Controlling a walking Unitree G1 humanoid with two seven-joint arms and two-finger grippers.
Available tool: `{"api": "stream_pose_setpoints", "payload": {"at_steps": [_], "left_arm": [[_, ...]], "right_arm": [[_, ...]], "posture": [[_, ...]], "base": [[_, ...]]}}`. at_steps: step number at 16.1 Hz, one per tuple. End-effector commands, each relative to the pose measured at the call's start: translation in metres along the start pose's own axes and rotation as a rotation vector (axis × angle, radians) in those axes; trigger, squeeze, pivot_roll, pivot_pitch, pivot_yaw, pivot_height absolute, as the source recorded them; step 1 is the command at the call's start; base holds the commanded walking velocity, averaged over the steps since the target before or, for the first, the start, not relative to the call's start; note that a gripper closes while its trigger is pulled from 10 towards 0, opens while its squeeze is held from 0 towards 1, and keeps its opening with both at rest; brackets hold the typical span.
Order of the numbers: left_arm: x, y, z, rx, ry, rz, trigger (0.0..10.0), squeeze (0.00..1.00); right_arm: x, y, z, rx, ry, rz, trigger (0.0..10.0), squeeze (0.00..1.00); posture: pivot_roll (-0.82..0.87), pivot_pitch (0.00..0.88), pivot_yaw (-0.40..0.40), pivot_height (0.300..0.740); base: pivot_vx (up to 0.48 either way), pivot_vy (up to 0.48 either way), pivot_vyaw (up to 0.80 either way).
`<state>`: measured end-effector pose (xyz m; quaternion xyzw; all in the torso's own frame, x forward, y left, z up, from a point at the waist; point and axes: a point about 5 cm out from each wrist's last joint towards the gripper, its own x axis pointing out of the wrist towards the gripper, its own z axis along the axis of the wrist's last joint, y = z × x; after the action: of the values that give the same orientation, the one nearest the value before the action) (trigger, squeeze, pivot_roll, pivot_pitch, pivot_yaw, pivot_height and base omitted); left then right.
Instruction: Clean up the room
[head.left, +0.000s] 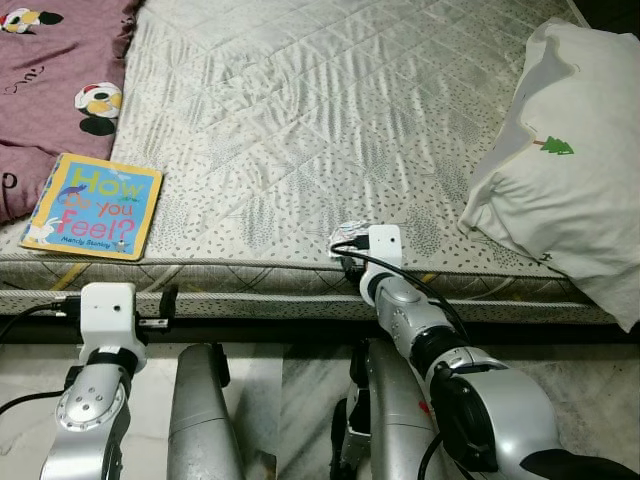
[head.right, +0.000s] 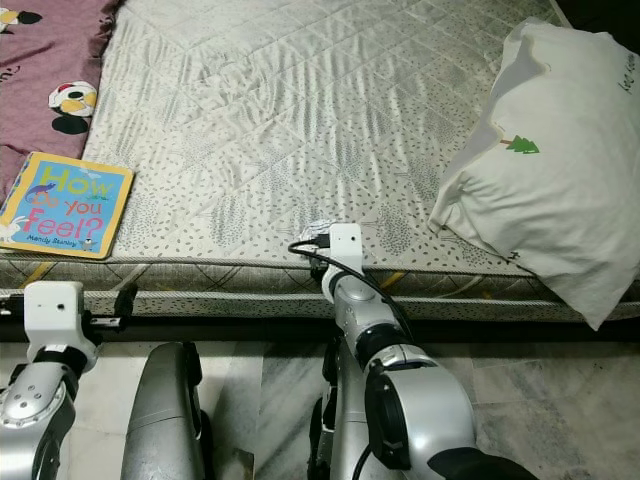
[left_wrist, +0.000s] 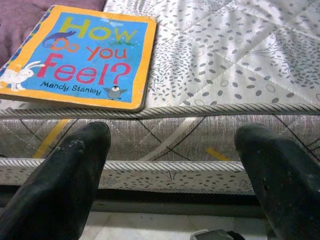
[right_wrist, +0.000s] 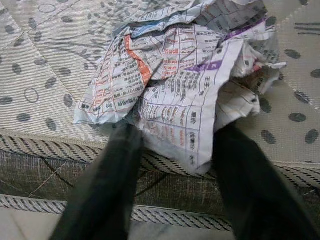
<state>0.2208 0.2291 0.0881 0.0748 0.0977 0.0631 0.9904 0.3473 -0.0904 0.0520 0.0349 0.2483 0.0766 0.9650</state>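
Starting at your left, the pink blanket (head.left: 50, 90) covers the bed's far left corner, and the picture book (head.left: 93, 206) lies flat beside it, right on the near edge of the mattress (head.left: 300, 110), its long axis running away from you. Your left pincer (left_wrist: 170, 175) sits low in front of that near edge, fingers (left_wrist: 65, 185) spread well apart and empty, with the book just up and to the left of it, close enough that this arm is the one for the book when you want it. Move to the middle of the near edge and here's the action: the crumpled paper (right_wrist: 185, 85), a wad of printed newsprint, rests on the mattress right at the piping, partly overhanging it. Your right pincer (right_wrist: 175, 165) is straight in front of the wad, fingers apart and straddling its near lobe, one either side, not yet closed on it as far as I can judge. So the paper lies dead ahead of that pincer and slightly above the fingertips; the right arm is far nearer than the left. You'd want to ease forward a touch and squeeze, since the loose edges could slip out. Over at the right edge the white pillow (head.left: 570, 150) slumps, well apart from the paper.
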Motion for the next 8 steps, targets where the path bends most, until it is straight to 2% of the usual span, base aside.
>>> {"api": "stream_pose_setpoints", "payload": {"at_steps": [1, 8], "left_arm": [[-0.0011, -0.0013, -0.0055, 0.005, 0.025, -0.005, 10.0, 0.0], [0.002, -0.0021, -0.0041, 0.008, 0.017, 0.0, 10.0, 0.0]], "right_arm": [[-0.0005, -0.0027, -0.006, 0.017, 0.029, -0.004, 0.0, 0.0], [-0.0003, -0.0037, -0.004, 0.054, 0.018, -0.011, 0.0, 0.0]], "posture": [[0.21, 0.222, -0.095, 0.572], [0.21, 0.221, -0.095, 0.572]], "base": [[0.0, 0.0, 0.0], [0.0, 0.0, 0.0]]}}
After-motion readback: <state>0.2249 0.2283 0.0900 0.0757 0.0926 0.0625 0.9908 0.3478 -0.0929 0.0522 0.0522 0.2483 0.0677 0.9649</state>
